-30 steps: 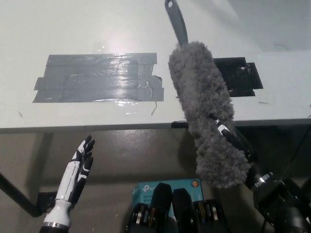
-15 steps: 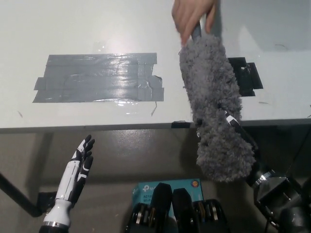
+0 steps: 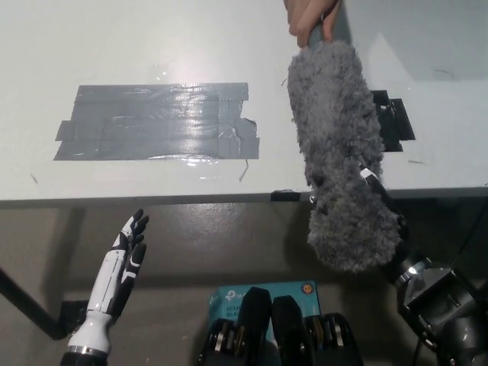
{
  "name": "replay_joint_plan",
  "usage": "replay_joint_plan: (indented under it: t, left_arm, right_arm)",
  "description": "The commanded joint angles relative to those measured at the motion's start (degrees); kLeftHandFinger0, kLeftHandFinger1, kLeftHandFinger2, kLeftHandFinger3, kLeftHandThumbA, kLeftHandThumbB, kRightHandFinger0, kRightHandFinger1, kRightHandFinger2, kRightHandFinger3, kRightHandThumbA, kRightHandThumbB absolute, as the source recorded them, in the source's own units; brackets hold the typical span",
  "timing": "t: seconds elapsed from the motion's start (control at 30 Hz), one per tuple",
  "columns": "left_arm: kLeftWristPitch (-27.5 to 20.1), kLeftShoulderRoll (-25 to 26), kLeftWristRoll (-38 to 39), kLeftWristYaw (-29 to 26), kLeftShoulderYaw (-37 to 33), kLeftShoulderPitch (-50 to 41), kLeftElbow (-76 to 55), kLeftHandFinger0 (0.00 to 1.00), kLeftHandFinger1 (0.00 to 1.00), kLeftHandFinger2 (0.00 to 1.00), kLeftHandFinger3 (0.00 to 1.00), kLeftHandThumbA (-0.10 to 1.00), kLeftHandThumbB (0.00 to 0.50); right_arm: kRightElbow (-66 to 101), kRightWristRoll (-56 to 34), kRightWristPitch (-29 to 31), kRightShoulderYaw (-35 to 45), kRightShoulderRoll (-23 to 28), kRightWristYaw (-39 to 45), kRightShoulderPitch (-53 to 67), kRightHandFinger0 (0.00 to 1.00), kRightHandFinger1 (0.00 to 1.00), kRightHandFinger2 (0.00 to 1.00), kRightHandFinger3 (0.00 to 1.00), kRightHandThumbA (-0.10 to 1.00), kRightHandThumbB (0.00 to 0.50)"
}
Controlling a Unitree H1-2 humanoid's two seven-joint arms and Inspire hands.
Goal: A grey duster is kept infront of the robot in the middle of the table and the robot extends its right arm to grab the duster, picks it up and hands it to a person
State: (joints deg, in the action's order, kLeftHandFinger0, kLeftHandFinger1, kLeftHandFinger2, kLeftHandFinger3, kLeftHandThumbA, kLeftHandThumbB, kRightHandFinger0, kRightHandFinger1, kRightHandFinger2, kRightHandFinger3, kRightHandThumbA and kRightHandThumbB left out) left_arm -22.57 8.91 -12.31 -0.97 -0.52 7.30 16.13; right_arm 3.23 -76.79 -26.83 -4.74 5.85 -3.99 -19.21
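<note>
The grey duster (image 3: 339,156) is gripped at its near end by the black right hand (image 3: 379,200), its far handle held by a person's hand (image 3: 309,19) over the white table (image 3: 152,46), while the white left hand (image 3: 122,263) is rested open at near left.

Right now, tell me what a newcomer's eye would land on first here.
The big fluffy grey duster dominates, slanting from the table edge toward the top, where a person's hand grips its handle. The black right hand is half buried in its lower fluff. Next comes the patch of grey tape on the white table; the white left hand rests open, lower left.
</note>
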Motion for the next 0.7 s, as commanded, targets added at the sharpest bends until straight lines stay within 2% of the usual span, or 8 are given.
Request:
replay_joint_plan:
  t: [0.0, 0.03, 0.13, 0.23, 0.27, 0.33, 0.53, 0.67]
  left_arm:
    - [-1.9, 0.8, -0.6, -1.1, 0.2, 1.2, -1.8, 1.0, 1.0, 1.0, 1.0, 1.0, 0.243]
    - [-1.3, 0.8, -0.4, -0.9, 0.2, 1.0, -2.3, 1.0, 1.0, 1.0, 1.0, 1.0, 0.243]
    - [-0.7, 0.8, -0.6, -0.8, 0.2, 1.1, -2.7, 1.0, 1.0, 1.0, 1.0, 1.0, 0.244]
    - [-0.9, 0.8, -0.8, -0.8, 0.1, 1.2, -2.7, 1.0, 1.0, 1.0, 1.0, 1.0, 0.243]
    - [-1.0, 0.8, -0.8, -0.8, 0.1, 1.3, -2.6, 1.0, 1.0, 1.0, 1.0, 1.0, 0.242]
    - [-1.0, 0.7, -0.8, -0.8, 0.0, 1.3, -2.5, 1.0, 1.0, 1.0, 1.0, 1.0, 0.243]
    - [-2.0, 0.9, -0.7, -0.8, 0.0, 1.5, -2.2, 1.0, 1.0, 1.0, 1.0, 1.0, 0.23]
    - [-3.5, 1.0, -0.3, -1.0, 0.2, 1.6, -1.0, 1.0, 1.0, 1.0, 1.0, 1.0, 0.226]
  right_arm:
    - [2.0, -0.9, -0.1, -2.5, 2.2, 10.0, -0.6, 1.0, 1.0, 1.0, 1.0, 0.56, 0.355]
    - [2.2, 3.2, 0.0, -2.6, 2.4, 14.5, -0.3, 1.0, 1.0, 1.0, 1.0, 0.74, 0.405]
    - [2.7, 8.2, 1.5, -3.3, 3.2, 18.0, -0.2, 1.0, 1.0, 1.0, 1.0, 0.89, 0.454]
    - [3.0, 9.5, 2.3, -3.2, 3.6, 19.3, -0.1, 1.0, 1.0, 1.0, 1.0, 0.91, 0.48]
    - [3.1, 11.1, 3.2, -3.3, 4.0, 20.0, -0.1, 1.0, 1.0, 1.0, 1.0, 0.96, 0.489]
    - [3.3, 13.1, 4.2, -3.3, 4.4, 20.7, 0.1, 1.0, 1.0, 1.0, 1.0, 0.99, 0.495]
    - [2.6, 18.1, 6.9, -2.5, 5.4, 22.8, 2.1, 1.0, 1.0, 1.0, 1.0, 0.97, 0.446]
    - [0.4, 21.1, 9.0, -1.4, 6.5, 25.5, 4.9, 1.0, 1.0, 1.0, 1.0, 1.0, 0.432]
